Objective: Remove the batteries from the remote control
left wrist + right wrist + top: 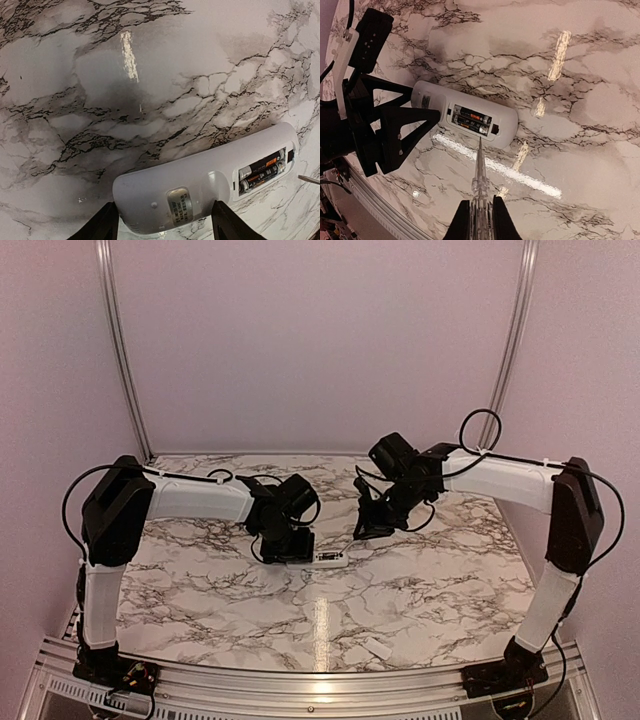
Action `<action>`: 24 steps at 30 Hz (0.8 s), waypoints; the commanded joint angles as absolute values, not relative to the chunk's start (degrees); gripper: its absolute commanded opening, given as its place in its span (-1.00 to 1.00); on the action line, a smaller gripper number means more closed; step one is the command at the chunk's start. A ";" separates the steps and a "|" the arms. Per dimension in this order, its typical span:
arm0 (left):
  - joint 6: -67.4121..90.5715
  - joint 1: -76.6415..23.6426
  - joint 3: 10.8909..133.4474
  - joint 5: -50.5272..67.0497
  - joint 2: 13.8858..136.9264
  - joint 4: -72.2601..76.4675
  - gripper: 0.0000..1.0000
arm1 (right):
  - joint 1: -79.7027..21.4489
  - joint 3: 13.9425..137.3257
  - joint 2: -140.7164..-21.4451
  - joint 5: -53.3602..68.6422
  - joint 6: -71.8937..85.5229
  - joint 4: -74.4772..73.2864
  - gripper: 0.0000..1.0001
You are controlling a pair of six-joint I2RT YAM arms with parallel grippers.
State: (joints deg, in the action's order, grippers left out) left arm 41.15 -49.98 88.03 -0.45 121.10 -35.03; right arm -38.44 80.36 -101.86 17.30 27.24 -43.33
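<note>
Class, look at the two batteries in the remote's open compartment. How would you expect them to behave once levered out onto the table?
The batteries are slim cylinders, so they would probably roll on the glossy table. They look small, so likely light and easily flicked by the thin tool. Seated snugly in the remote control, they may resist first.

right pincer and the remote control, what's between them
In the right wrist view, only the thin tool that the right pincer is shut on, its tip close to the remote control; marble table underneath.
</note>
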 commanded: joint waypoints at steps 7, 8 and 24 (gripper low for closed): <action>40.44 -50.01 89.06 1.75 123.21 -35.93 0.24 | -38.23 83.67 -103.92 17.41 26.74 -43.67 -1.00; 40.42 -50.01 88.99 1.82 123.17 -35.94 0.24 | -38.23 83.67 -104.12 17.33 26.86 -43.75 -1.00; 39.85 -50.01 88.51 2.02 123.25 -35.95 0.19 | -38.23 84.39 -106.11 16.45 27.24 -43.66 -1.00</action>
